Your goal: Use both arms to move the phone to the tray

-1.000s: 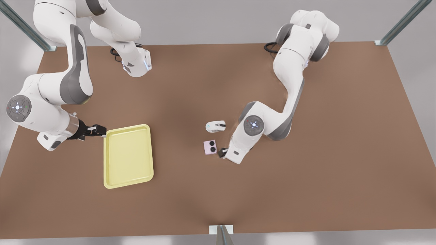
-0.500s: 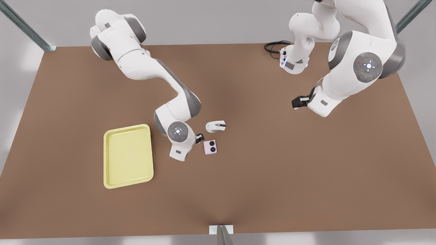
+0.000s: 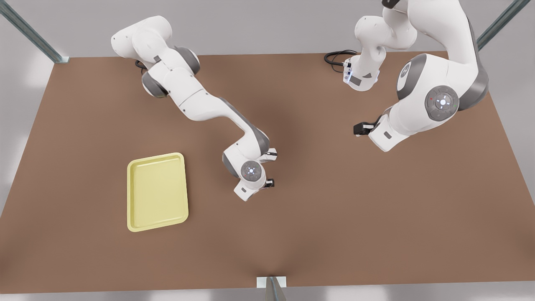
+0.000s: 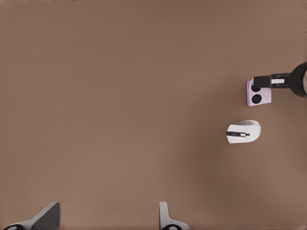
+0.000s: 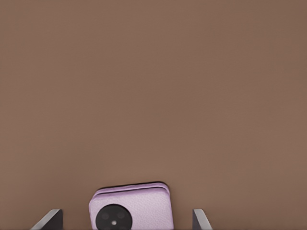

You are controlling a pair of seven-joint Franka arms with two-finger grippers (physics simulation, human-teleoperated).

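Half the phone (image 5: 130, 208) shows between right hand (image 5: 127, 221) fingers.

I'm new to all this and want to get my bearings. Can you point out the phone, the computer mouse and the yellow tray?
phone (image 5: 130, 208): right wrist view, on its pink back.
computer mouse (image 4: 243, 132): left wrist view, on its white shell.
tray (image 3: 157, 191): front view, on its flat yellow floor.

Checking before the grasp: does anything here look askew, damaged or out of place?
Nothing stands out. The phone lies flat on the table between the fingers of the open right claw. The mouse sits beside it, and the tray lies flat, apart. The left claw waits, open.
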